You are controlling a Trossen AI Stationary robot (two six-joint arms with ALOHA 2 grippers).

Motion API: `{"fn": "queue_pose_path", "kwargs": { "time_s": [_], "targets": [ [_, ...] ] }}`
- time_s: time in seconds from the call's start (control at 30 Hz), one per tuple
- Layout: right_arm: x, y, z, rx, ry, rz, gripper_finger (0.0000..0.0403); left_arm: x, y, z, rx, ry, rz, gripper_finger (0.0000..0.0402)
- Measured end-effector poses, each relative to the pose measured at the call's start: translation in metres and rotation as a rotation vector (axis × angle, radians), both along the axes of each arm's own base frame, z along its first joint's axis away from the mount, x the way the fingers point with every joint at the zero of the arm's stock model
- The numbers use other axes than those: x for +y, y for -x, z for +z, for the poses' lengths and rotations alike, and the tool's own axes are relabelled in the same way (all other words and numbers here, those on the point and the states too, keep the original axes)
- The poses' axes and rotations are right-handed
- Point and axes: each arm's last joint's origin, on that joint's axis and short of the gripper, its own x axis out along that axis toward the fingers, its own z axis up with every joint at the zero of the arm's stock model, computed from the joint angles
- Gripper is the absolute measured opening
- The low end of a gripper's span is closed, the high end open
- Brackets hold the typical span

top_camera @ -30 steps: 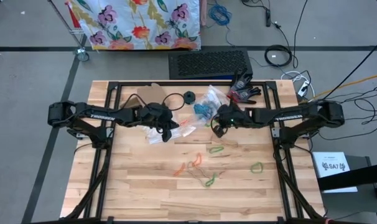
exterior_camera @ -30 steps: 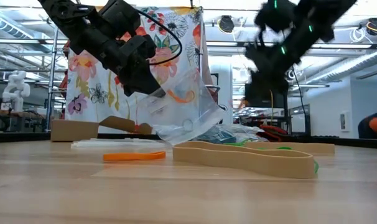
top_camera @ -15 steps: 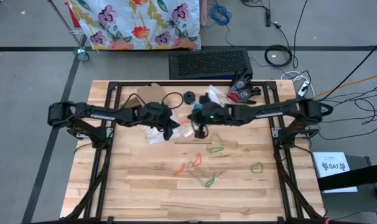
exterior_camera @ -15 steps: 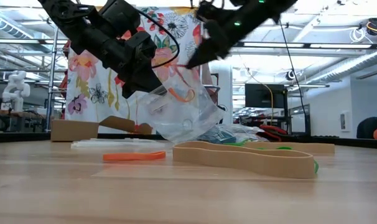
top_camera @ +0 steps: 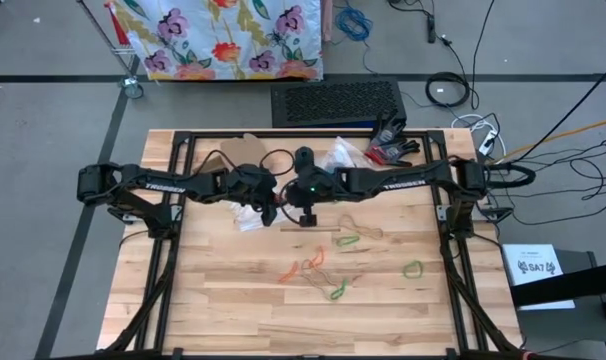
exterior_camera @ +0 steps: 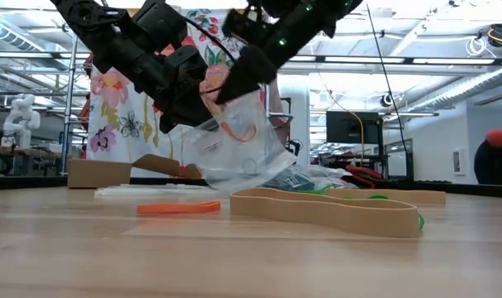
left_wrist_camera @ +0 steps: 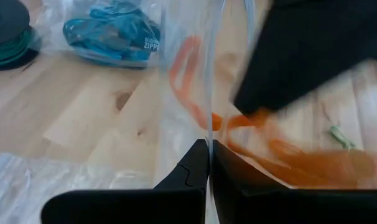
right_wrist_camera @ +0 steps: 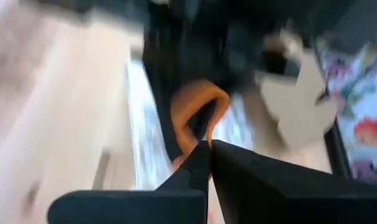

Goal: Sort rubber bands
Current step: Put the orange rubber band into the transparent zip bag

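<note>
Orange rubber band (right_wrist_camera: 195,118), right gripper (exterior_camera: 226,93) now at bag (exterior_camera: 234,153).

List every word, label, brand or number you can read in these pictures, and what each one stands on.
"TROSSEN" on the left arm link, high view.
"TROSSEN" on the right arm link, high view.
"ZIPP...", cut off, on the clear bag of blue rubber bands, left wrist view.
"SA7", barely legible, on the white sheet beside the table; its smaller print is too small to read.
Nothing else is readable.
</note>
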Motion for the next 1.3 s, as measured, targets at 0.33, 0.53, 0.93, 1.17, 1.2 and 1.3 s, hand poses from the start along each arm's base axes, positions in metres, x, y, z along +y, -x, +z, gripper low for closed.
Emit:
{"fn": "queue_pose_path", "kwargs": {
  "time_s": [0.33,0.53,0.93,1.17,1.2,1.3],
  "targets": [
    [-0.008,0.012,-0.010,0.160,-0.022,-0.020,0.0000,0.000,-0.002,0.008,-0.041,0.005,-0.028,0.0012],
    [-0.009,0.008,-0.008,0.120,-0.015,0.021,0.0000,-0.001,-0.007,0.020,-0.089,0.022,-0.077,0.0012],
    [-0.023,0.007,-0.014,0.126,-0.148,-0.124,0.0000,-0.003,-0.010,0.028,-0.114,0.029,-0.112,0.0012],
    [-0.014,0.004,-0.011,0.107,-0.127,-0.061,0.0037,-0.002,-0.008,0.023,-0.055,0.007,-0.081,0.0012],
    [-0.014,0.005,-0.011,0.107,-0.131,-0.060,0.0049,-0.001,-0.006,0.022,-0.034,-0.004,-0.062,0.0012],
    [-0.014,0.007,-0.006,0.100,-0.134,-0.063,0.0085,0.002,-0.004,0.019,0.009,-0.015,-0.024,0.0012]
  ]
}}
